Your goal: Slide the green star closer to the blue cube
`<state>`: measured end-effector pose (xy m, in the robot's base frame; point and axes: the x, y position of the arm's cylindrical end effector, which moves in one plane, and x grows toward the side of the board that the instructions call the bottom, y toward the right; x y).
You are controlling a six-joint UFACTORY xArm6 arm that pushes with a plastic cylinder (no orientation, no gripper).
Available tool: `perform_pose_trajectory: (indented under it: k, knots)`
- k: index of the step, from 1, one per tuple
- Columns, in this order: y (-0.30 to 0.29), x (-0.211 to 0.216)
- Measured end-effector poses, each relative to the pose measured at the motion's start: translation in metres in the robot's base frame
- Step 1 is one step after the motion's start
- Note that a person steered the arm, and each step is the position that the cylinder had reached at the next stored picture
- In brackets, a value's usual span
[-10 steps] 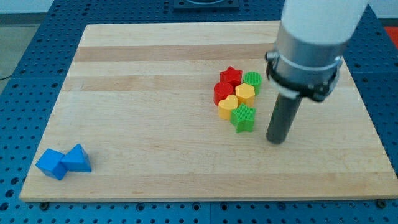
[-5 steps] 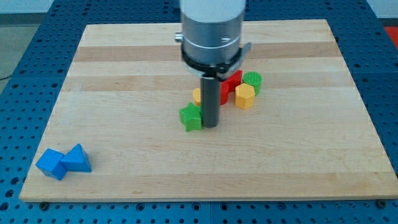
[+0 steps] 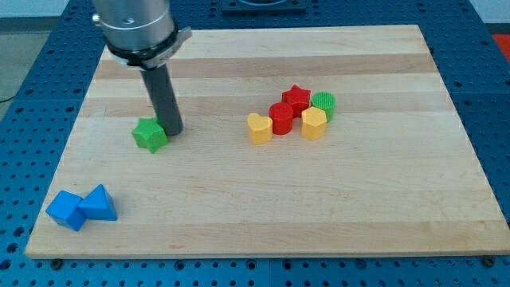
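Observation:
The green star [image 3: 149, 135] lies on the wooden board [image 3: 263, 207], left of the middle. My tip [image 3: 172, 131] touches the star's right side. The blue cube [image 3: 65, 210] sits near the board's bottom left corner, well below and left of the star, touching a blue triangular block [image 3: 99, 203] on its right.
A cluster sits right of the middle: a yellow heart [image 3: 258, 127], a red block [image 3: 281, 118], a red star [image 3: 296, 99], a yellow hexagon [image 3: 314, 123] and a green round block [image 3: 323, 103]. The arm's grey body [image 3: 134, 28] hangs over the board's top left.
My tip swept from the right of the cluster to the left, pushing the green star out of the cluster and far left. The yellow heart shifted left a little.

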<state>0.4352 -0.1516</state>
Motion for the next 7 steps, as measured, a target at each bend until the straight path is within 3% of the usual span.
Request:
perform_pose_trajectory:
  k: [3,7]
  knots:
    - [-0.036,-0.003]
    - [-0.069,0.024]
